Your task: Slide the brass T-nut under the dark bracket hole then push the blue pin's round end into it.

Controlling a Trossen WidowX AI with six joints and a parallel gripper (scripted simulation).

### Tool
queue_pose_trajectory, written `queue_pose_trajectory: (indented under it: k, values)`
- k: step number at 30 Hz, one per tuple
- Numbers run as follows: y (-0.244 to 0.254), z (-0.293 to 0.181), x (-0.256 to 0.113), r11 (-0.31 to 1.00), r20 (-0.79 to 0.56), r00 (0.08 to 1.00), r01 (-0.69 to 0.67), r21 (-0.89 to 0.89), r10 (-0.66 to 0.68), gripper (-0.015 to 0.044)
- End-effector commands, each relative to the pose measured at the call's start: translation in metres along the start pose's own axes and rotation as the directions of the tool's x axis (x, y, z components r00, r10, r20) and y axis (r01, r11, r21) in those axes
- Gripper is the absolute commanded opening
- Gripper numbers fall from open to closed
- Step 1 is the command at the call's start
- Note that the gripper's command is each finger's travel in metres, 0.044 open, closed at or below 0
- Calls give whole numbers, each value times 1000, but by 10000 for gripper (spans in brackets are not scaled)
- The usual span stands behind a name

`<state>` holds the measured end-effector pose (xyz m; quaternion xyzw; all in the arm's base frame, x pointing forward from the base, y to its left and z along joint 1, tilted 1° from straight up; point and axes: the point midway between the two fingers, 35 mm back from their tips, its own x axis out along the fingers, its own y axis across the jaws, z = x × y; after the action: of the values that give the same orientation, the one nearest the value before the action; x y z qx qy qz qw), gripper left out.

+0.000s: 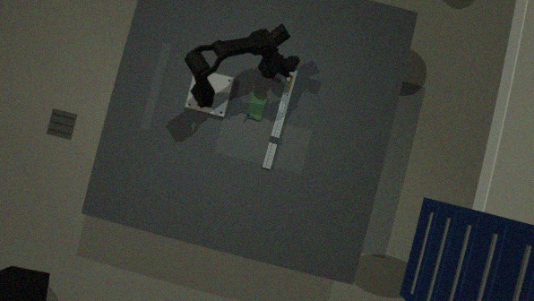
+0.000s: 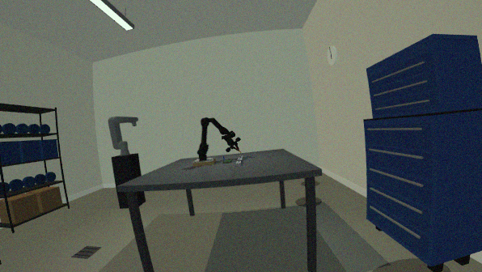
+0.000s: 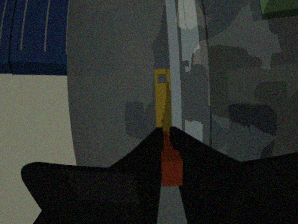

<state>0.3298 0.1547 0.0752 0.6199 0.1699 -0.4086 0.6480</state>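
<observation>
If I lower the brass T-nut while it is off line with the aluminum rail, it could catch on a lip instead of entering the slot, and a hard push might then twist the orange handle in my grip. My jaws stand nearly closed, pinching that handle, with the nut reaching out beyond my fingertips by the rail's end nearest the tabletop's upper edge in the top view (whether it touches the rail, I cannot tell).
</observation>
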Motion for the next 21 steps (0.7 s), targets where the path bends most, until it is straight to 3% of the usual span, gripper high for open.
queue_pose_trajectory:
  k: [1, 21]
  values:
    - [-4, 0, 5, 1000, 4, 1000, -1, -3, 1, -150]
    - [-17, -3, 19, 1000, 3, 1000, -1, -3, 1, -150]
